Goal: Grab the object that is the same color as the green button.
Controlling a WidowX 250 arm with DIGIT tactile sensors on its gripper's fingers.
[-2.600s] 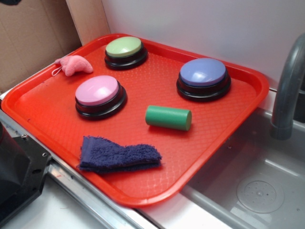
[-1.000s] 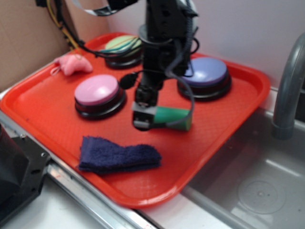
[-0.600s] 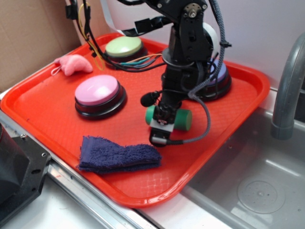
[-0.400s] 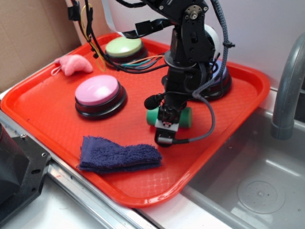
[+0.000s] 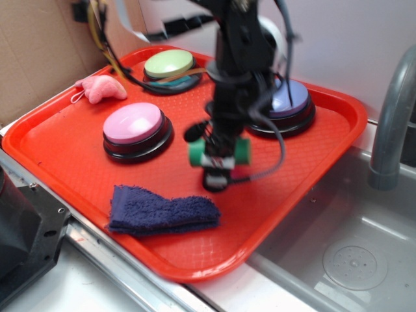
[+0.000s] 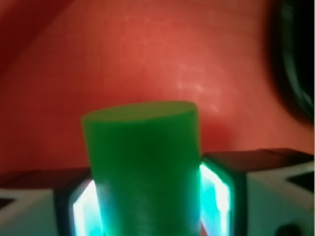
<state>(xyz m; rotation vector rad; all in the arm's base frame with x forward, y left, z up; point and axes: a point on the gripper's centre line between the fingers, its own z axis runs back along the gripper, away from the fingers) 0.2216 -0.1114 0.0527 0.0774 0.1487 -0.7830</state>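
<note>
Wrist view: smooth solid green cylinder block [image 6: 145, 167] fills the frame, clamped between black gripper [image 6: 147, 196] jaws; no writing legible.

1. Bare red tray [image 5: 58, 140] floor lies open left of the pink button [image 5: 136, 130].
2. The blue towel [image 5: 162, 211] blocks the front; the purple button [image 5: 286, 104] crowds the rear.

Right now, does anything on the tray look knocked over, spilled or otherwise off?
Nothing stands out. The green cylinder sits squarely between the gripper fingers, the three buttons rest upright on the red tray, and the blue cloth lies folded near its front edge.
</note>
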